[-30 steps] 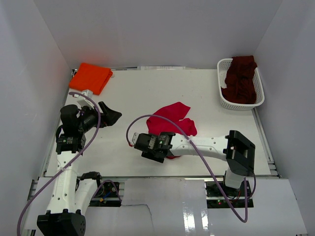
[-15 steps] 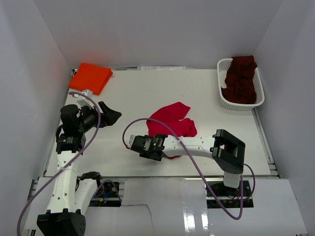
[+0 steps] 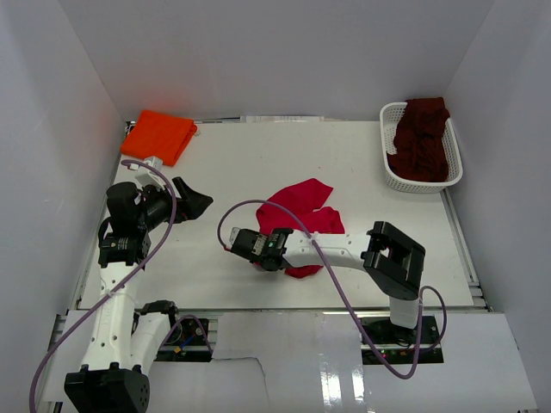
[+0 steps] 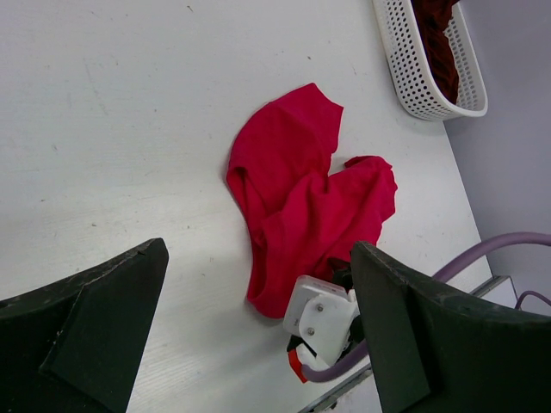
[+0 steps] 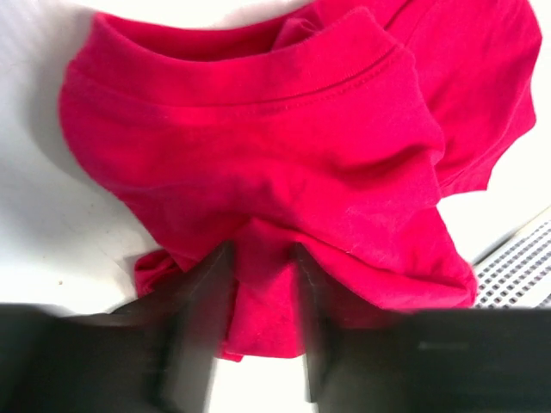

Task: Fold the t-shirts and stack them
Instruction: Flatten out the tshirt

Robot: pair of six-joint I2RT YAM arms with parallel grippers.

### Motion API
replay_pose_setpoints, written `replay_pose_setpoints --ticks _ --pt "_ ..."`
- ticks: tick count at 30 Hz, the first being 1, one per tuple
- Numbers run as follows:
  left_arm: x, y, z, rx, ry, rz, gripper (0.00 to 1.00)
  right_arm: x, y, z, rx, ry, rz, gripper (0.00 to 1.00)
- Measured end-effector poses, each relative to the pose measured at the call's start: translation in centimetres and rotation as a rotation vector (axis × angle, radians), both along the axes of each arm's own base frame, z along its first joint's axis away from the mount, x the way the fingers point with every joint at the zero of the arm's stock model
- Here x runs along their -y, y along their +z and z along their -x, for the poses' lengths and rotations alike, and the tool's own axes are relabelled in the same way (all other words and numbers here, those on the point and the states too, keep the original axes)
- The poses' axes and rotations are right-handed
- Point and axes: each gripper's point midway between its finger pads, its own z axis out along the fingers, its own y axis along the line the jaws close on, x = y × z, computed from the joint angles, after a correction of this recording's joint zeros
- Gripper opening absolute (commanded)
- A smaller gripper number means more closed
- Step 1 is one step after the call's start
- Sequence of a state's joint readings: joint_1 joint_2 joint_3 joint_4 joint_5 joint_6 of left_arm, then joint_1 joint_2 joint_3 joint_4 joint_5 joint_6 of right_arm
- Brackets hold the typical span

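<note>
The bright red t-shirt (image 3: 301, 211) lies crumpled mid-table, also seen in the left wrist view (image 4: 301, 198) and filling the right wrist view (image 5: 258, 146). My right gripper (image 3: 275, 256) is at its near-left edge, fingers closing on a fold of the red cloth (image 5: 258, 267). My left gripper (image 3: 196, 205) hovers open and empty over the table's left side, well left of the shirt (image 4: 258, 258). The orange t-shirt (image 3: 159, 135) lies folded at the far left corner. The maroon t-shirt (image 3: 419, 138) sits bunched in the basket.
The white lattice basket (image 3: 392, 176) stands at the far right by the wall, also in the left wrist view (image 4: 413, 69). White walls enclose the table on three sides. A purple cable loops over my right arm near the shirt.
My right gripper has shifted a little left and away from the near edge at the shirt's near-left edge, its elbow link moving left. The left arm has not moved.
</note>
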State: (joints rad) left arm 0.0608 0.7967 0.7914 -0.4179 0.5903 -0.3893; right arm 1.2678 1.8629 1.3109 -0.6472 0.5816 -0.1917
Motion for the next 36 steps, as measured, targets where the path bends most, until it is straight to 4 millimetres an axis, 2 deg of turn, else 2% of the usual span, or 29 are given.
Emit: replay_pose_setpoints --ticks 5,8,10,14,18,23,26,27,28,29,32,36 --pt "0.0 0.0 0.0 0.0 0.0 0.0 0.98 0.4 -0.6 -0.5 0.005 -0.015 0.02 0.35" --pt "0.0 0.0 0.0 0.0 0.0 0.0 0.98 0.6 -1.1 -0.7 0.004 -0.018 0.038 0.25" --pt "0.0 0.0 0.0 0.0 0.0 0.0 0.98 0.6 -1.1 -0.7 0.005 -0.021 0.041 0.22" --pt "0.0 0.0 0.0 0.0 0.001 0.0 0.98 0.6 -1.1 -0.7 0.004 -0.023 0.039 0.23" --pt "0.0 0.0 0.0 0.0 0.0 0.0 0.98 -0.1 0.2 -0.7 -0.009 -0.03 0.021 0.34" --pt "0.0 0.0 0.0 0.0 0.0 -0.001 0.98 -2.0 2.6 -1.1 0.003 -0.039 -0.046 0.36" --pt "0.0 0.0 0.0 0.0 0.0 -0.001 0.98 -1.7 2.6 -1.0 -0.002 -0.039 -0.032 0.29" --pt "0.0 0.0 0.0 0.0 0.0 -0.001 0.98 -1.5 2.6 -1.0 -0.006 -0.04 -0.024 0.22" --pt "0.0 0.0 0.0 0.0 0.0 -0.001 0.98 -1.4 2.6 -0.9 -0.007 -0.04 -0.019 0.22" --pt "0.0 0.0 0.0 0.0 0.0 -0.001 0.98 -1.4 2.6 -0.9 -0.008 -0.042 -0.02 0.29" --pt "0.0 0.0 0.0 0.0 0.0 -0.001 0.98 -1.3 2.5 -0.8 -0.01 -0.047 -0.019 0.38" --pt "0.0 0.0 0.0 0.0 0.0 -0.001 0.98 -1.0 2.3 -0.5 -0.03 -0.047 -0.008 0.41"
